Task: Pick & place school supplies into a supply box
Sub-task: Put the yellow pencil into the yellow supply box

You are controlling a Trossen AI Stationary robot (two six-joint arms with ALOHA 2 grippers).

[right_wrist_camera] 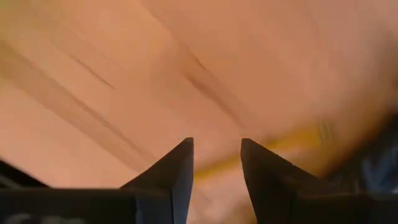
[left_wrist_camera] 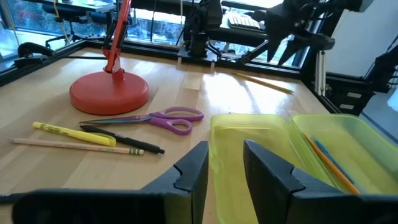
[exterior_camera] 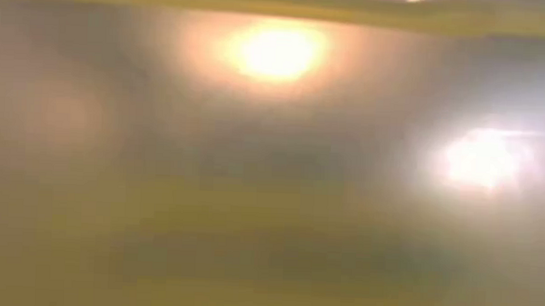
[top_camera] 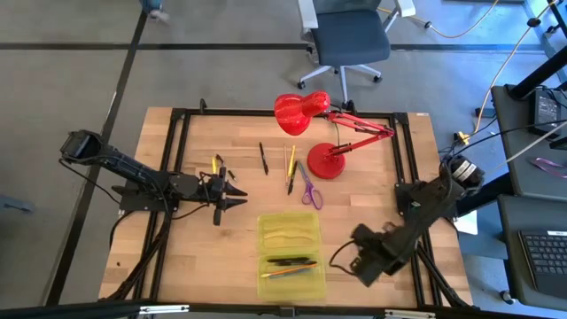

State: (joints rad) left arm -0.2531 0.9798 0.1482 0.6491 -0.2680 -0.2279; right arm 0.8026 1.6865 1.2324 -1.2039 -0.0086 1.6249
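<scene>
The box lies open between the arms, so either can drop in pens. The left hand hangs empty, fingers slightly apart, facing the scissors. The right hand points down at the table, narrowly parted and empty.

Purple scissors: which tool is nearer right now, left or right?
Left. The left tool sits well to the left of the purple scissors, over the wood between them and the table's left edge. The right tool is farther off, low beside the supply box.
</scene>
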